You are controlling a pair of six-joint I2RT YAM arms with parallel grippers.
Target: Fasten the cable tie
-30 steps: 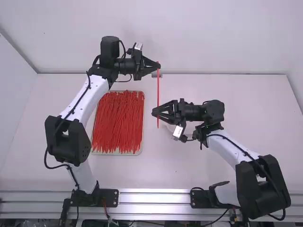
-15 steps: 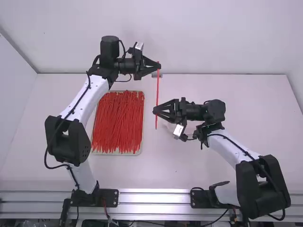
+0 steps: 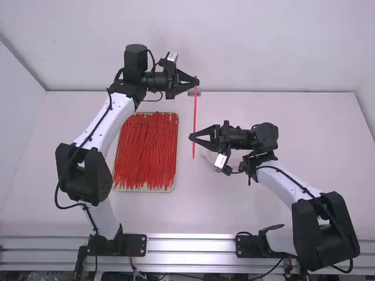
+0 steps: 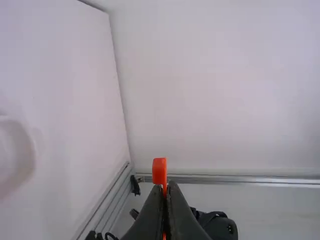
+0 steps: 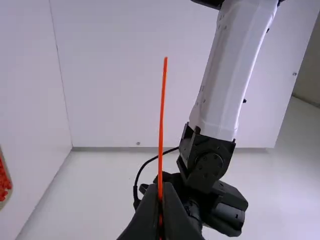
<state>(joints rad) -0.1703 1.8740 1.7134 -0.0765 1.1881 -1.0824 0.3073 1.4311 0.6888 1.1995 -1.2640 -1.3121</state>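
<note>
High view: left claw is clenched on the head end of the cable tie. The right claw pinches the strap near its tail, and a short tip pokes out past it. The long axis runs straight from one claw to the other, with no bend. A tray of spare ties lies beside the right claw, apart from it.

Left wrist view: left claw is closed on the cable tie, the head sticking out just beyond the fingertips.

Right wrist view: right claw grips the cable tie, which points straight away from it.

Progress, as a judgement: both ends are secured, no loop is formed, and the tail is not yet fed through the head.
</note>
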